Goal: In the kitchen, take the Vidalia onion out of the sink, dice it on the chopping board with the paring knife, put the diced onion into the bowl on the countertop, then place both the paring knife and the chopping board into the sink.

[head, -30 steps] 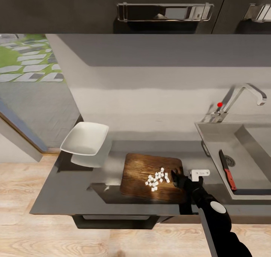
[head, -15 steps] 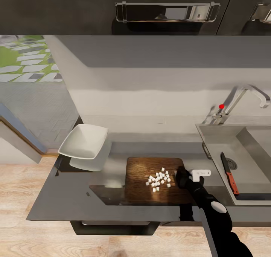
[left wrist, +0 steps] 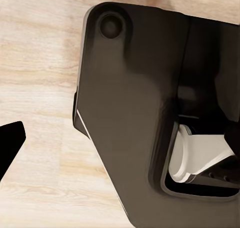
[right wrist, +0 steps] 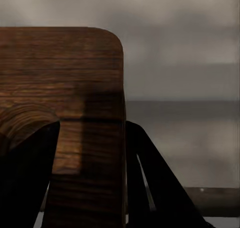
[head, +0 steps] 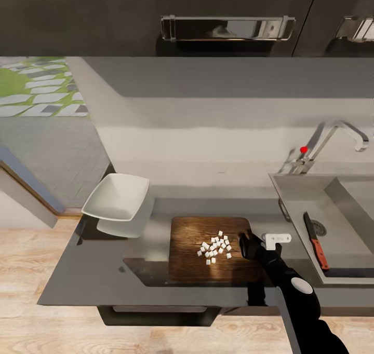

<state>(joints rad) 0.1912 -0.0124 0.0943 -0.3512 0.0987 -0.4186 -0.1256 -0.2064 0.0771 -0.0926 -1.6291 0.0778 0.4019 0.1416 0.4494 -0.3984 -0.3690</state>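
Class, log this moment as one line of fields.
stage: onion diced | dice: on chopping board | right hand: straddling board's edge | paring knife: in sink | bowl: empty

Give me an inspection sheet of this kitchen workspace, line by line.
Surface: grey glossy countertop.
Job's things: diced onion heaped on the chopping board; bowl empty, at the counter's left end; paring knife lying in the sink.
Clutter: nothing seen.
End effectors: right end effector straddles the board's right edge, one finger beside it; closure unclear. Left end effector: open and empty.
Cables: nothing seen.
Surroundings: tap, dark wall cabinets, wood floor.
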